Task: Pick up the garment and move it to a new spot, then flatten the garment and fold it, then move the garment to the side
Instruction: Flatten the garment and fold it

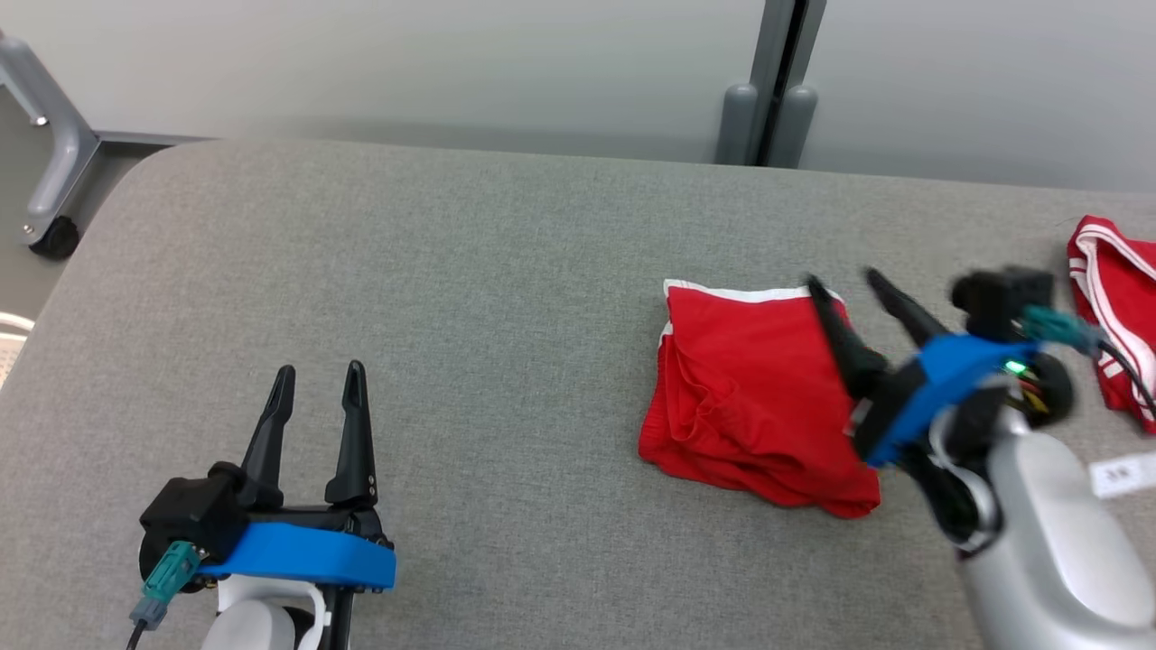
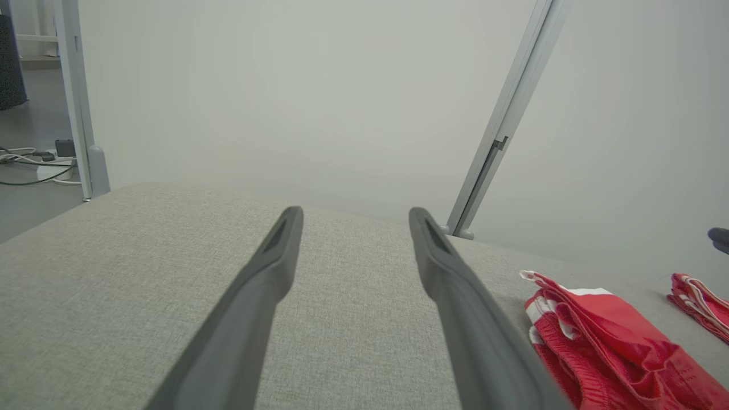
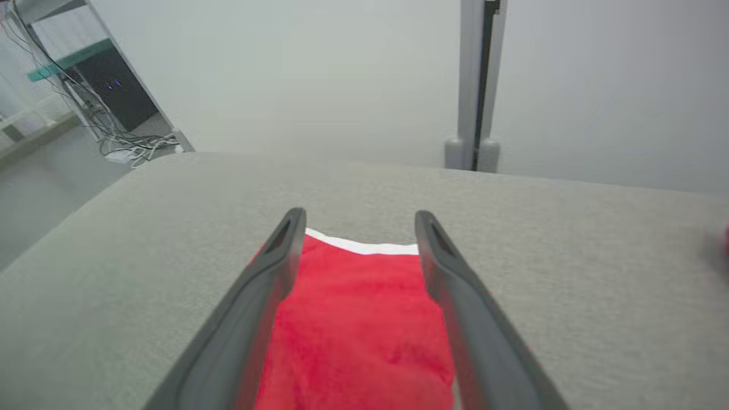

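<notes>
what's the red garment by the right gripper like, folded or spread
Folded: the red garment lies as a compact layered block on the table, white band along its far edge, stacked layers showing at its left edge.

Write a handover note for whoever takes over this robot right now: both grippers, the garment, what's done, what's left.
Left gripper: open, empty, over the bare grey fabric tabletop.
Right gripper: open, fingers apart above the red cloth garment with a white band, not gripping it.
Garment: folded compact, right of centre.
A second red, white-striped garment lies at the far right.
Done: the fold, apparently.
Left: possibly moving it aside; I cannot tell whether this is its final spot.
</notes>
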